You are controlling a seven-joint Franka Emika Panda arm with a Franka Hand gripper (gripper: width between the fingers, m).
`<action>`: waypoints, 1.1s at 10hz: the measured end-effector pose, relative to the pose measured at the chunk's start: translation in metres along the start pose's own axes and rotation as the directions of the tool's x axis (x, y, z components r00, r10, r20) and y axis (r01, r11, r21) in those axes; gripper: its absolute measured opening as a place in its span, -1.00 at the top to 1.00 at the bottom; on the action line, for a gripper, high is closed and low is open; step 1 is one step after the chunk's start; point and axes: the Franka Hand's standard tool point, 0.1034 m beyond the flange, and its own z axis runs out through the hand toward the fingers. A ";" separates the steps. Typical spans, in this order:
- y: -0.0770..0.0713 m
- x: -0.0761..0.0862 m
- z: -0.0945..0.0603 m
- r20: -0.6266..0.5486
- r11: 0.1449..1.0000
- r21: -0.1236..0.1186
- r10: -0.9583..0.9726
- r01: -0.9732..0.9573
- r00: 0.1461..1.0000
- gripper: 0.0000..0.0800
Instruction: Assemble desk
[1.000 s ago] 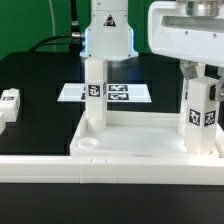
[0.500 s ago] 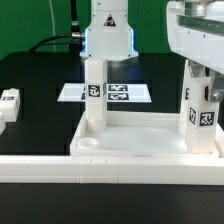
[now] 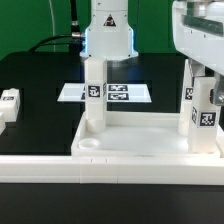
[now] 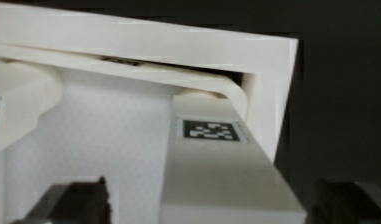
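Observation:
The white desk top (image 3: 150, 153) lies near the front with its raised rim up. Three white tagged legs stand upright in it: one (image 3: 94, 95) at the back corner on the exterior view's left, two (image 3: 200, 112) on that view's right, one behind the other. My gripper (image 3: 201, 76) hangs straight over the front right one, its jaws either side of the leg's upper end. In the wrist view that leg (image 4: 215, 160) rises between my dark fingers (image 4: 80, 200), with a gap on each side, so the gripper (image 4: 208, 206) is open. The desk top (image 4: 98, 110) lies below it.
Another loose white leg (image 3: 9, 102) lies at the exterior view's left edge on the black table. The marker board (image 3: 120, 93) lies flat behind the desk top. The arm's base (image 3: 108, 30) stands at the back.
The jaws have spread apart and let go of the front right leg, which stays upright in the desk top. The hand has turned in place.

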 end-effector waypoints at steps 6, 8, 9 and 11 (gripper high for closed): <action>0.001 0.000 0.000 -0.011 0.903 -0.013 -0.430 0.430 0.903 -0.62; 0.001 -0.003 0.001 -0.022 0.778 -0.029 -0.628 0.627 0.778 -0.62; 0.000 -0.004 0.001 -0.026 0.712 -0.033 -0.702 0.702 0.711 -0.62; 0.000 -0.006 0.001 -0.026 0.585 -0.033 -0.811 0.810 0.584 -0.62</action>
